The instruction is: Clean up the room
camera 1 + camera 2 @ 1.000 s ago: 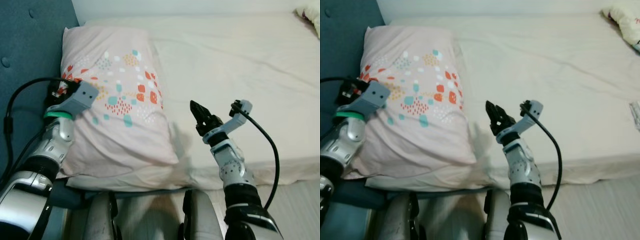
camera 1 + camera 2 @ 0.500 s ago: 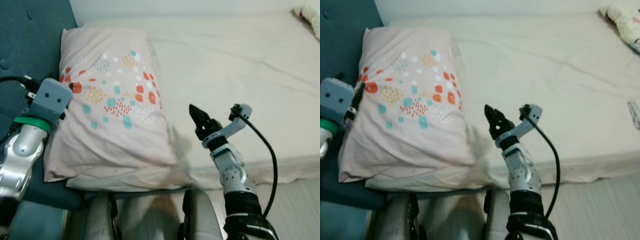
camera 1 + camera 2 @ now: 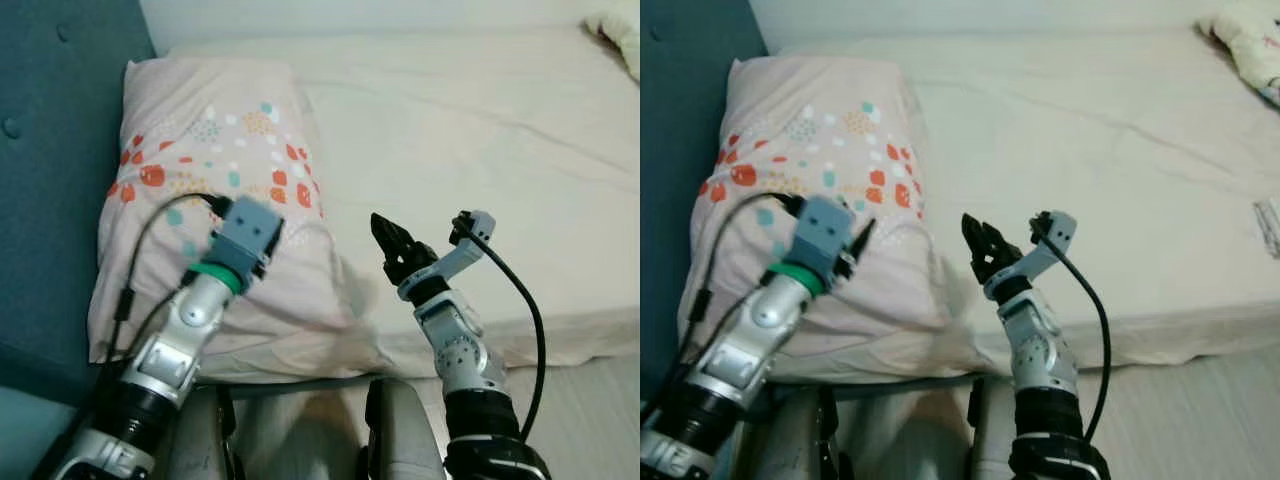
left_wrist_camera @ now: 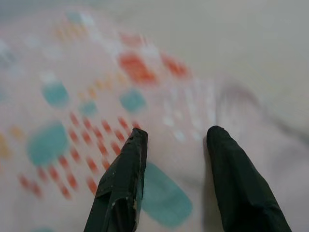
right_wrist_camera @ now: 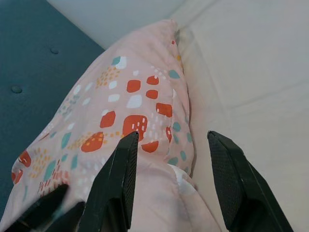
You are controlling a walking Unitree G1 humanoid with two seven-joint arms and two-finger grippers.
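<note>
Big picture first: the bed (image 3: 480, 130), cream sheet w/ soft creases, runs across the scene, and a teal padded headboard (image 3: 50, 150) stands along the robot's left. Up against that headboard, at the left end of the mattress, lies the pillow (image 3: 225, 180), pale pink w/ red, teal and orange spots, plump in the middle, its near edge slumping toward the bed's front edge. That's the thing to deal with, I'd say, and it looks light, soft and fully squashy: no stiff part to grab, so a pinch in the puffed centre would likely just bunch cover fabric and let the filling sag. Better bet is a corner or the side seam, where the cloth folds flat between the fingers, pref. one grip per side so it doesn't droop. Not fragile, not slippery by the look of the cotton-type cover. Now the arms: left gripper (image 4: 176, 150) hangs right over the pillow's near half, fingers spread apart w/ printed fabric showing between them, nothing held; whether the tips touch the cloth, can't tell. Right gripper (image 5: 174, 159) sits just beside the pillow's right edge, over the sheet, fingers parted too, empty, aimed at the pillow's side.
</note>
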